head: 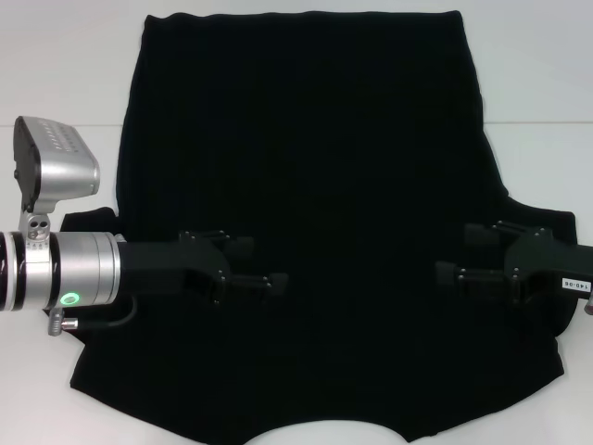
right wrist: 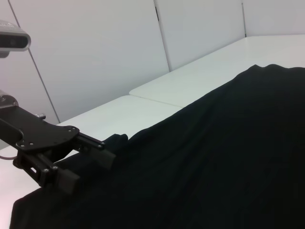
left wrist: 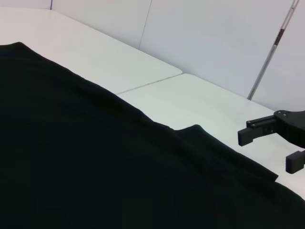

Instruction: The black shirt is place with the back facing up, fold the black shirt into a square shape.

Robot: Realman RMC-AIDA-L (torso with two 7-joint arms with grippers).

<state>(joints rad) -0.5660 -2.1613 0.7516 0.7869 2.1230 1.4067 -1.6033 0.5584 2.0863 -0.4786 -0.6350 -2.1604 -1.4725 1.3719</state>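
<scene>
Shirt (head: 306, 185) flat on white table (head: 56, 74), no lettering visible. Left gripper (head: 259, 264) and right gripper (head: 459, 252) over its lower half, jaws released, shirt beneath. Right gripper tag readable.

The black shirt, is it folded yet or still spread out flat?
Spread out. The black shirt lies flat across the table, both sleeves out, no fold visible. Both tools, left and right, sit open over it.

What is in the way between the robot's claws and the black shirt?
Nothing visible. The black shirt lies spread flat on the white table, and both claws are right over it with open fingers: the left claw over its left part, the right claw over its right part. No other object lies between them and the cloth.
</scene>
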